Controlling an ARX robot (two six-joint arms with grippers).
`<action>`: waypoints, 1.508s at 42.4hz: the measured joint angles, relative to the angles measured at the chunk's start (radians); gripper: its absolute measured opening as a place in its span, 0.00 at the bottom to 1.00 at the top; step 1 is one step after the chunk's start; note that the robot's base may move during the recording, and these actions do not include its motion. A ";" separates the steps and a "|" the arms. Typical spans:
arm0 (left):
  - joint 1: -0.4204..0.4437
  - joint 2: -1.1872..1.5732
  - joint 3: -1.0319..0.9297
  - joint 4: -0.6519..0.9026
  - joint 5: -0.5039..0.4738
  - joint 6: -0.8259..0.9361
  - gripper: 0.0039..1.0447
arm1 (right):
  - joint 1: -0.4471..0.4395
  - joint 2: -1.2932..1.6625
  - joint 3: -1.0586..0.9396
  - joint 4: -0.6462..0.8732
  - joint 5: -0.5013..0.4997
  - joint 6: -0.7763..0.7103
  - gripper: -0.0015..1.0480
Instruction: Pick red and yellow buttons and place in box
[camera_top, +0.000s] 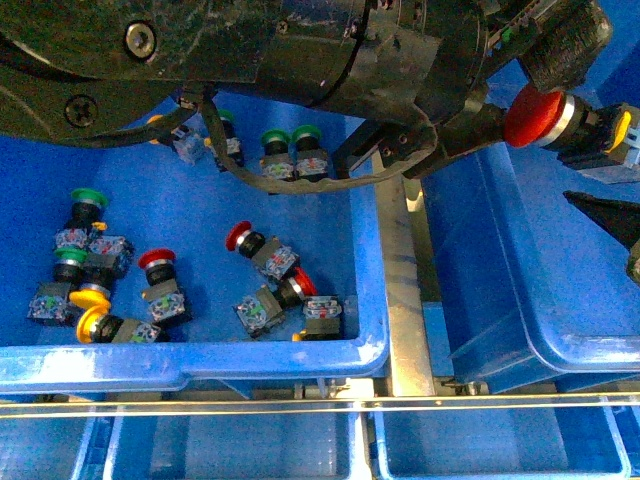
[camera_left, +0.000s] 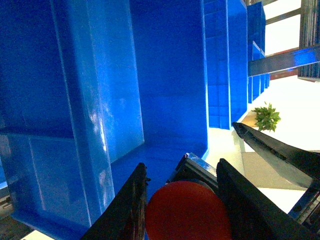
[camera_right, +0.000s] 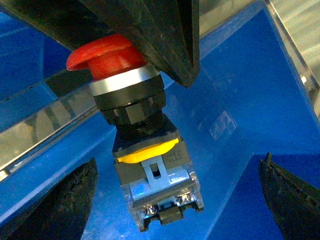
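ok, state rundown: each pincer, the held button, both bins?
left pincer: shut on red button
red button: held by its cap, above the box, not yet released
right pincer: open, holding nothing, spread either side of the held button
box: open-topped, no buttons visible inside
source bin: loose red, yellow and green buttons lying on its floor

left arm: reaching across up top | black left gripper (camera_left: 182, 200): clamped on something | black right gripper (camera_right: 175, 200): fingers spread wide
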 joint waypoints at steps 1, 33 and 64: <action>0.000 0.000 0.000 0.000 0.000 0.000 0.32 | 0.000 0.003 0.003 -0.002 -0.002 0.000 0.93; -0.001 0.000 -0.006 0.005 -0.008 0.000 0.32 | 0.003 0.059 0.030 -0.034 -0.032 -0.015 0.93; -0.002 0.000 -0.006 0.004 -0.020 0.001 0.32 | -0.035 0.045 0.032 -0.042 -0.052 -0.038 0.26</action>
